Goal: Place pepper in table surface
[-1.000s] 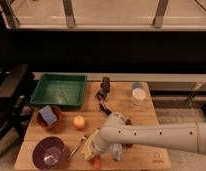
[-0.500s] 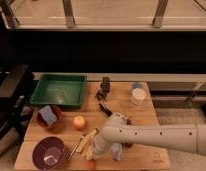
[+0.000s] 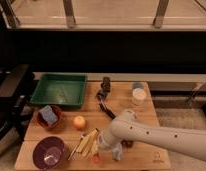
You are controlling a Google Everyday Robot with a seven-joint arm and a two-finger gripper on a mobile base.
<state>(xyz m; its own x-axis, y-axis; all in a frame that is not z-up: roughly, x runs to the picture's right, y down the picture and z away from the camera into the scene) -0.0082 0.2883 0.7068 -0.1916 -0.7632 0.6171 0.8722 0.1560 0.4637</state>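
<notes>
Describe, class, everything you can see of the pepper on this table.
Only a small red-orange bit of the pepper shows, low at the front edge of the wooden table surface. The rest hides under the claw, which is shut just above it; whether it grips the pepper is unclear. Pale yellow strips lie just left.

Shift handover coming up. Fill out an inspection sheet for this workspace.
Surface: wooden table surface, crowded on its left half.
Job's things: pepper, only a red-orange bit shows at the front edge under the arm.
Clutter: green tray; orange fruit; purple bowl; red bowl with a blue item; pale yellow strips; cup; dark objects.
End effector: end effector low over the front edge, shut; whether it holds the pepper cannot be told.
Cables: nothing seen.
Surroundings: dark wall, railing above.
</notes>
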